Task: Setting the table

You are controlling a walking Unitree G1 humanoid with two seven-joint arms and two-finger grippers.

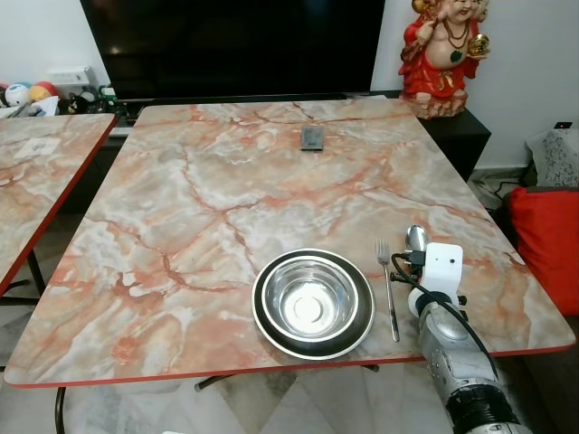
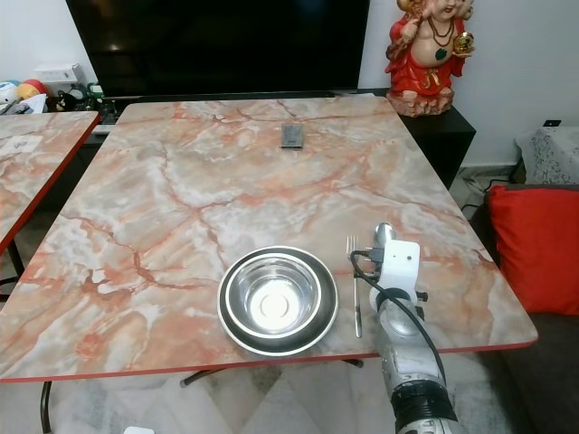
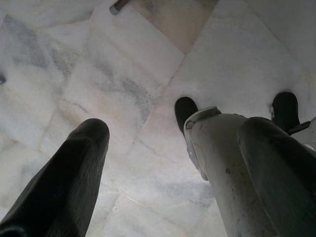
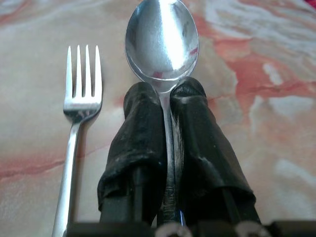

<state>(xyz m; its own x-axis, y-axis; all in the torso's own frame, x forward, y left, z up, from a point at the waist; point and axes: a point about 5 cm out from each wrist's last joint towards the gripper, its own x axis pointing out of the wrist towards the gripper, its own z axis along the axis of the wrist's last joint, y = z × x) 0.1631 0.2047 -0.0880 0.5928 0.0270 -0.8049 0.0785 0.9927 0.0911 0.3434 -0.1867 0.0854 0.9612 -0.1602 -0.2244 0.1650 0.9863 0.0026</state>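
Note:
A steel bowl (image 1: 312, 301) sits in a dark-rimmed plate (image 1: 266, 318) near the front edge of the marble table (image 1: 226, 181). To its right lies a fork (image 1: 390, 287), tines pointing away from me. My right gripper (image 4: 165, 106) is shut on a spoon (image 4: 162, 39), its handle pinched between the black fingers (image 4: 138, 143); the spoon's bowl (image 1: 416, 238) pokes out beyond the white wrist camera, just right of the fork and low over the table. My left gripper (image 3: 173, 148) hangs open over the pale floor tiles.
A small dark remote (image 1: 312, 137) lies toward the table's far side. A red statue (image 1: 443, 50) stands at the back right, a dark TV (image 1: 235, 41) behind. A second marble table (image 1: 36, 172) is at the left, a red cushion (image 1: 547, 244) at the right.

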